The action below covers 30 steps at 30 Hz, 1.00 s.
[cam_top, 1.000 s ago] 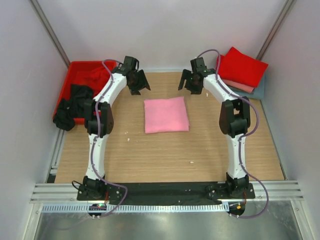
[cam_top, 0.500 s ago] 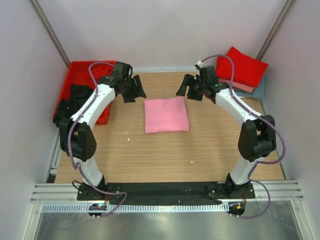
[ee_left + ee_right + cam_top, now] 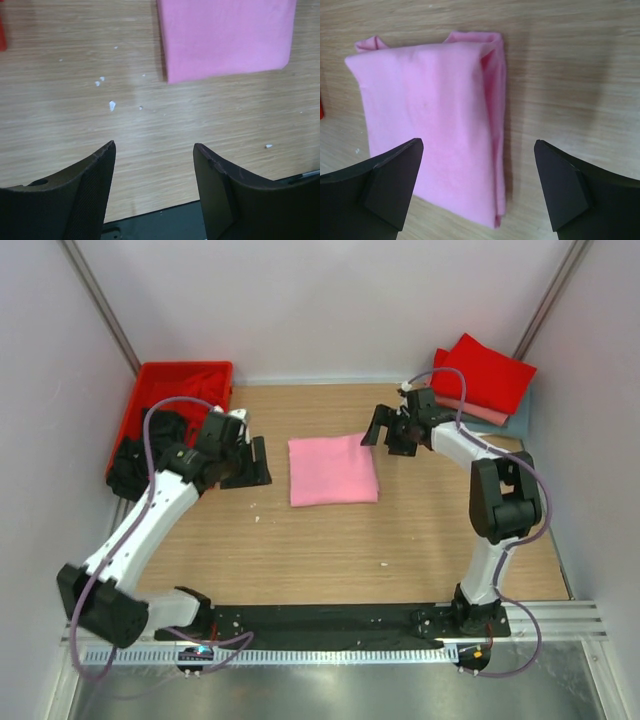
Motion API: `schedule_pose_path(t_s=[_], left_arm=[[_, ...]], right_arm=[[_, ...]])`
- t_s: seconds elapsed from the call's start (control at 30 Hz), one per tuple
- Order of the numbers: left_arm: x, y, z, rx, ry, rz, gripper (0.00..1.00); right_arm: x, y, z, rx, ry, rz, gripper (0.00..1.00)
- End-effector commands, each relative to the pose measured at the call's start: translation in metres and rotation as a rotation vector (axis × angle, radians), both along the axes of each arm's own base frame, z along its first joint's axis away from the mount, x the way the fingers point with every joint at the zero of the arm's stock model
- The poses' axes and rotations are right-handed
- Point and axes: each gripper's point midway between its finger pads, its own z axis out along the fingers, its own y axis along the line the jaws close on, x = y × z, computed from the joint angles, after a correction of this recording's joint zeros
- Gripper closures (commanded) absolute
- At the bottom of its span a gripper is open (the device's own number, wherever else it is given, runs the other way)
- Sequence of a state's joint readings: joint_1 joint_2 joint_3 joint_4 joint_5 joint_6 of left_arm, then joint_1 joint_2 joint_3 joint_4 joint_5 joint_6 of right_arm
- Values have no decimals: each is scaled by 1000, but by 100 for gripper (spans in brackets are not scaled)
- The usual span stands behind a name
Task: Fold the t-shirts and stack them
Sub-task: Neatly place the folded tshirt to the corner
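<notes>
Overhead view: the pink t-shirt (image 3: pixel 333 469) lies folded into a rough square near the middle of the tabletop (image 3: pixel 300 550), flat, touching nothing else. The left hand (image 3: pixel 245 470) is held well above the wood just to the left of the shirt, apart from it. On its wrist camera the two fingers (image 3: pixel 90 190) stand apart with only bare tabletop and a few white specks (image 3: pixel 112 105) between them, so I log it as open and empty; the shirt's near corner shows farther off in that view. The right hand (image 3: pixel 388 435) is at the shirt's far right corner. On its wrist camera the jaws are spread very wide, with the shirt's layered folded edge lying below the gap; nothing is pinched. The fingertips touch neither the cloth nor the wood. At the far right corner of the tabletop there is a stack: a bright red t-shirt (image 3: pixel 485 372) on top, a salmon t-shirt (image 3: pixel 478 410) under it, and a grey-blue t-shirt (image 3: pixel 517 420) at the bottom, with only the edges of the lower two visible. The red tray (image 3: pixel 140 400) is at the far left, with a black t-shirt (image 3: pixel 135 460) bunched in it and spilling over its near rim.
</notes>
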State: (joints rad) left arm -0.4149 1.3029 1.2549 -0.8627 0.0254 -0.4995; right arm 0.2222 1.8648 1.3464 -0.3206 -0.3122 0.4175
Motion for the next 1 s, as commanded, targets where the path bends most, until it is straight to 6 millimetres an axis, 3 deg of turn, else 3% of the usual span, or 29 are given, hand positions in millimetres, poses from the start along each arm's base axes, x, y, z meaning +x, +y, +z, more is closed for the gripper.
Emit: schedule_pose_path(t_s=[0.0, 0.03, 0.2, 0.37, 0.47, 0.67, 0.8, 0.9, 0.97], left_arm=[[-23, 32, 4, 109, -53, -1, 35], [-31, 37, 0, 119, -56, 1, 35], [-43, 47, -18, 128, -68, 25, 35], [-50, 55, -28, 129, -76, 72, 36], [-53, 57, -32, 128, -80, 91, 35], [-50, 57, -32, 135, -90, 85, 35], [-47, 59, -36, 156, -75, 88, 36], [-48, 61, -33, 160, -84, 97, 36], [-52, 64, -27, 148, -89, 122, 37]], right_arm=[[29, -5, -15, 57, -33, -11, 0], [29, -2, -33, 75, 4, -1, 0], [45, 11, -55, 140, 33, -1, 2], [31, 24, -81, 141, 86, 3, 6], [19, 29, -98, 141, 121, -4, 14], [-12, 43, -132, 188, 193, -14, 52], [-19, 49, -136, 232, 170, -20, 93], [-15, 52, -122, 251, 142, -11, 99], [-3, 55, -94, 270, 88, -3, 99]])
